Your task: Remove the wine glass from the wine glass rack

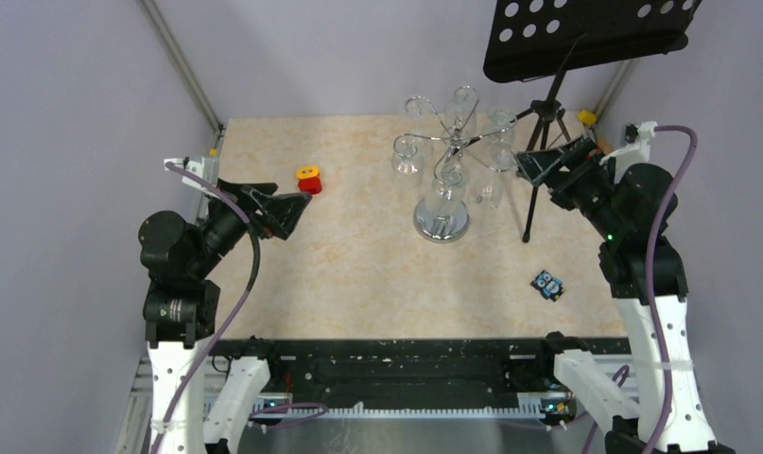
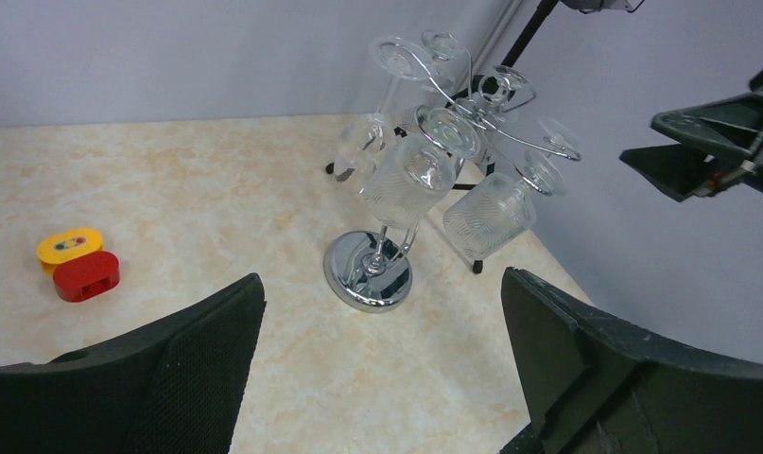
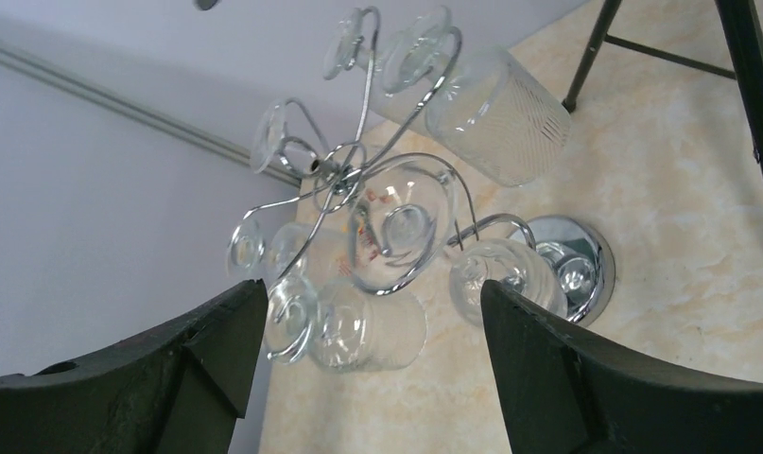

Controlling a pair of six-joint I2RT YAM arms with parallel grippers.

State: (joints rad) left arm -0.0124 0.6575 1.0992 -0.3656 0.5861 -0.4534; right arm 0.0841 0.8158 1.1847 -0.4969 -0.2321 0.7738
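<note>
We see the rack (image 1: 442, 221) right of centre, toward the far edge. Its glasses (image 2: 486, 216) hang bowl-down from the loops. A tripod (image 1: 529, 213) leg crowds its right side; bare table (image 1: 358, 274) lies left and in front. Our right gripper (image 1: 529, 170) hovers beside the glasses, jaws spread and empty. The left gripper (image 1: 295, 216) gapes too, well apart. Red seen through one glass is a block on the table behind.

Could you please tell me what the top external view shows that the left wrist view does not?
Only the top external view shows the small black-and-blue item and the left arm. Only the left wrist view shows the ribbed walls of the wine glasses. Both show the wine glass rack, red block, yellow block and open right pincer.
</note>
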